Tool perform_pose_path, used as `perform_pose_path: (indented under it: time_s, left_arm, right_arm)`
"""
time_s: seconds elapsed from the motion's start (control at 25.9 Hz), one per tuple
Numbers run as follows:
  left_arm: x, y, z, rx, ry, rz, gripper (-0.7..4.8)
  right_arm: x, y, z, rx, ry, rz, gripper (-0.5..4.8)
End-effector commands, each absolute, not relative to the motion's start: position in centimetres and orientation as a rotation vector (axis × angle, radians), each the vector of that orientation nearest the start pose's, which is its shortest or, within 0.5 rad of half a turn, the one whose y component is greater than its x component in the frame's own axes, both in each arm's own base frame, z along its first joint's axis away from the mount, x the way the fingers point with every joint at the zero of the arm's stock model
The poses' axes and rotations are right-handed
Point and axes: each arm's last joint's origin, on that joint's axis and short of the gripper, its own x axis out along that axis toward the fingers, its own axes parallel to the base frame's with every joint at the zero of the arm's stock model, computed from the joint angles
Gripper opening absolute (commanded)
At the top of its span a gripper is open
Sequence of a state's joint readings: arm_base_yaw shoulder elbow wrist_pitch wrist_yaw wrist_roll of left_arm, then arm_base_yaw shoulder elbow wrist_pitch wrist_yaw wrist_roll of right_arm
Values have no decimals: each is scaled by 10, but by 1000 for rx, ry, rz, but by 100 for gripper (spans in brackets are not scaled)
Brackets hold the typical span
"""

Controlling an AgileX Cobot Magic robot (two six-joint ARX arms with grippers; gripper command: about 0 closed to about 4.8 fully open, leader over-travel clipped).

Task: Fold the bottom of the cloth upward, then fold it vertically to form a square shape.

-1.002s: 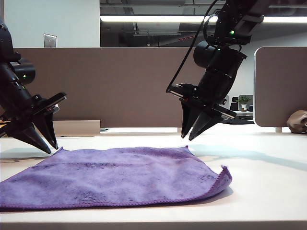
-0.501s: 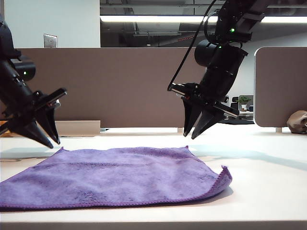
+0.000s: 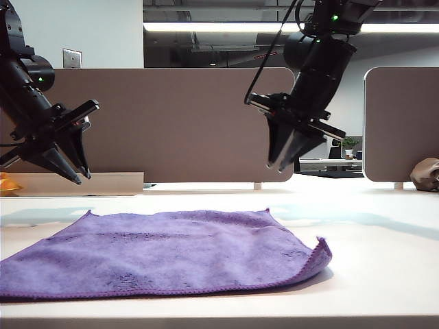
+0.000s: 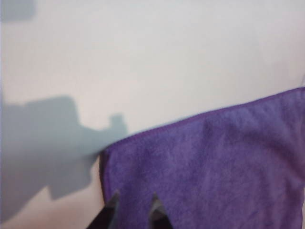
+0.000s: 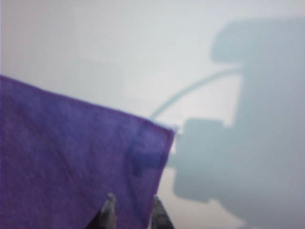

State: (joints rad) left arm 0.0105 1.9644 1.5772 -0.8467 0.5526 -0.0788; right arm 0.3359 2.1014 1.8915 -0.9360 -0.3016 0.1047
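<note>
The purple cloth (image 3: 171,250) lies flat on the white table (image 3: 384,260), its near right corner (image 3: 321,245) curled up a little. My left gripper (image 3: 81,178) hangs in the air above the cloth's far left corner, open and empty. My right gripper (image 3: 276,168) hangs above the far right corner, also open and empty. In the left wrist view the left gripper (image 4: 134,198) shows two parted tips over the cloth (image 4: 214,162) near its hemmed corner. In the right wrist view the right gripper (image 5: 132,199) has its parted tips over the cloth (image 5: 71,152) by its corner.
A brownish-grey lump (image 3: 426,173) sits at the table's far right. An orange object (image 3: 7,184) shows at the left edge. Brown partition panels (image 3: 171,123) and a low wooden box (image 3: 110,183) stand behind the table.
Both grippers have risen from just above the cloth's far corners to well above them. The cloth has not moved.
</note>
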Motion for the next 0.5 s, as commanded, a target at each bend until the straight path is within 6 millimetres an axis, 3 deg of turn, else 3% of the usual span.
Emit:
perform_pose_path:
  time_s: [0.04,0.15,0.31,0.42,0.5]
  left_arm:
    - [394,-11,224,-399,1275,-448,84]
    - [386,-11,230,-352,1300,-488,84]
    - [373,-11,254,-332,1266,-503,83]
    - [359,-11,272,-302,1253,-523,83]
    - [342,-12,292,-287,1216,-535,81]
  right_arm:
    - [409,151,252,45,1275,460,104]
    - [399,149,250,43,1375,506,104]
    - [387,149,255,0,1437,532,104]
    - [378,146,266,-23,1451,550,104]
    - [369,142,283,-28,1412,557,104]
